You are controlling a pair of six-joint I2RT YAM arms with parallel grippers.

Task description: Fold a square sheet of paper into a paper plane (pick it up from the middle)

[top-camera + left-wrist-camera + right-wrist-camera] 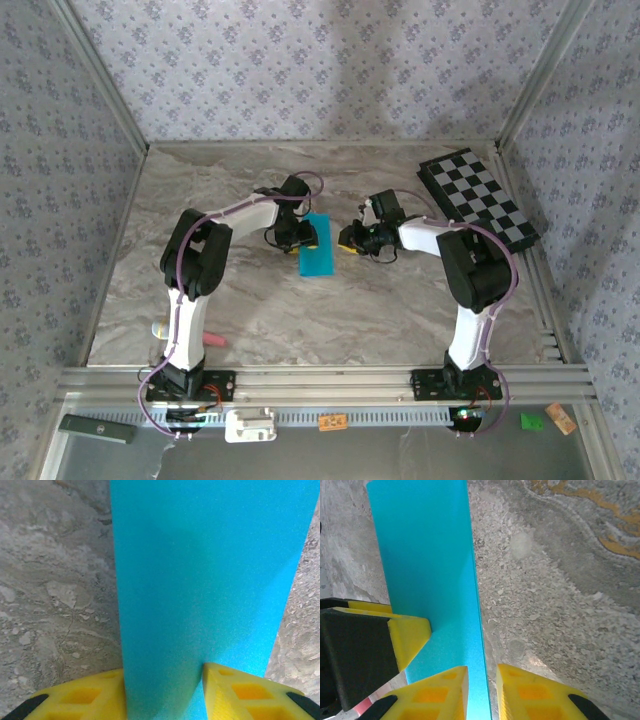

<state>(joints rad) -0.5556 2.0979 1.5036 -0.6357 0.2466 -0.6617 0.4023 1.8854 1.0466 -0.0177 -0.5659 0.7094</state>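
Note:
The square sheet of paper (pixel 320 255) is bright cyan and lies folded into a narrow strip mid-table. My left gripper (pixel 298 236) is at its upper left. In the left wrist view the paper (pixel 200 570) spans the wide gap of the open left gripper (pixel 162 680); one yellow finger (pixel 245 692) rests on it, the other (pixel 85 697) sits at its left edge. My right gripper (pixel 350 240) is beside the strip's right side. Its jaws (pixel 482 672) stand narrowly open just right of the paper's right edge (pixel 477 630), with bare table showing beside it. The left gripper's fingertip (pixel 412 635) presses on the paper.
A black-and-white checkered board (pixel 478 198) leans at the back right corner. A small pink object (pixel 215 341) lies by the left arm's base. Patterned walls enclose the marble table (pixel 400 310), and an aluminium rail (pixel 320 380) runs along its near edge.

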